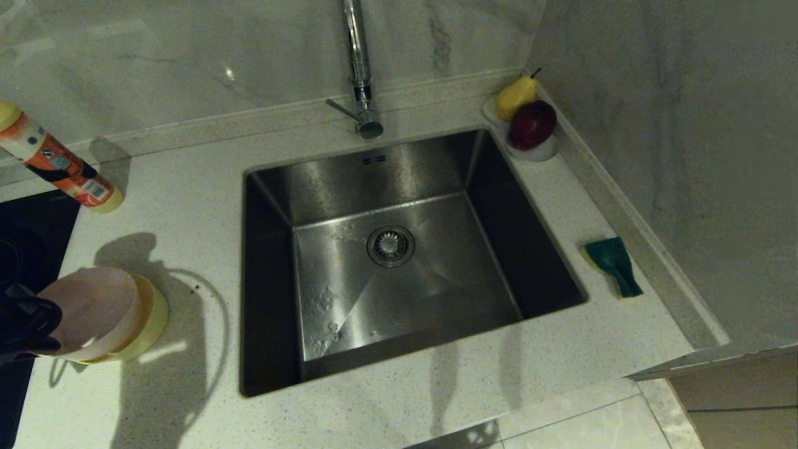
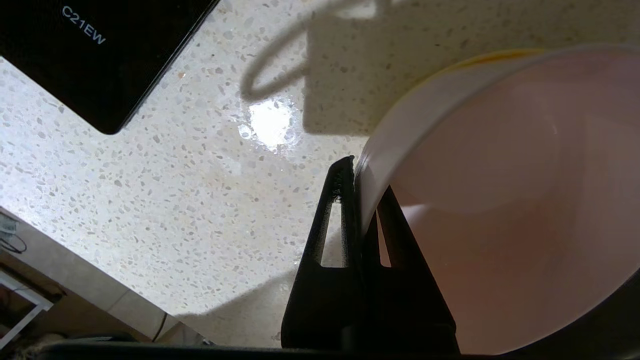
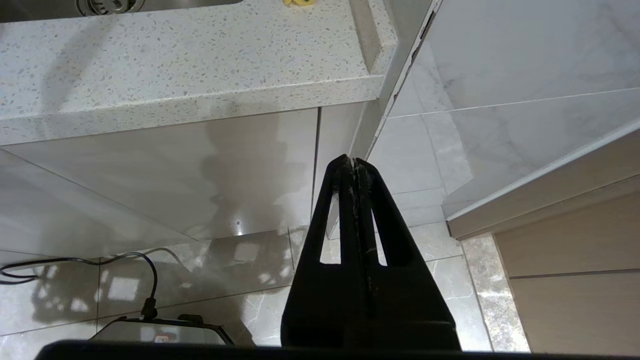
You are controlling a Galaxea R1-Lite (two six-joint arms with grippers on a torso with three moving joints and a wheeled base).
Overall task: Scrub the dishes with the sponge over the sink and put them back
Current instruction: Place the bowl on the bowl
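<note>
Head view, left to right. A black cooktop occupies the counter's left edge, with an orange-labelled bottle standing beyond it. The left gripper is clamped on the rim of the pale pink bowl, one finger inside the wall and one outside; the bowl is roughly upright above the speckled countertop, with a yellow bowl nested behind it. The stainless steel sink lies at centre, its strainer drain in the floor and the chrome tap behind. The sponge, green face up, rests on the counter right of the sink; a clear dish holds a pear and a plum in the far corner. The right gripper, fingers pressed together and empty, hangs out past the counter edge.
</note>
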